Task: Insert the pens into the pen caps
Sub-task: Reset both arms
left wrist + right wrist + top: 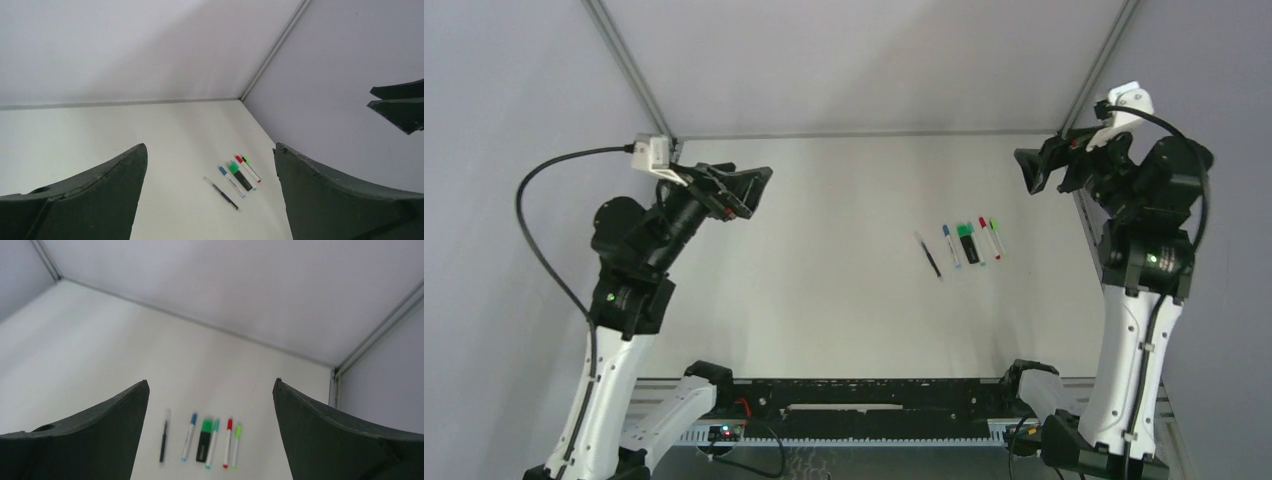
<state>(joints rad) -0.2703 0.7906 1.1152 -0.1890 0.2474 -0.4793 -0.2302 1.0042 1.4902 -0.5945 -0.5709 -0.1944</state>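
While left gripper point(210, 145) and right gripper point(211, 381) hold jaws apart, the pens point(969, 248) lie capped, side by side.

Table point(824, 250): white, matte, flat. Back wall point(864, 60): plain pale grey panel, meeting the table along a thin grey strip point(874, 133). Left wall point(494, 80) and right wall point(1224, 50): the same pale grey, faintly violet in tint. Two metal posts stand at the far corners, left post point(629, 65) and right post point(1102, 62), both slanting outward in the overhead view. A black rail point(874, 395) runs along the table's near edge. Light: even and diffuse, shadows soft.
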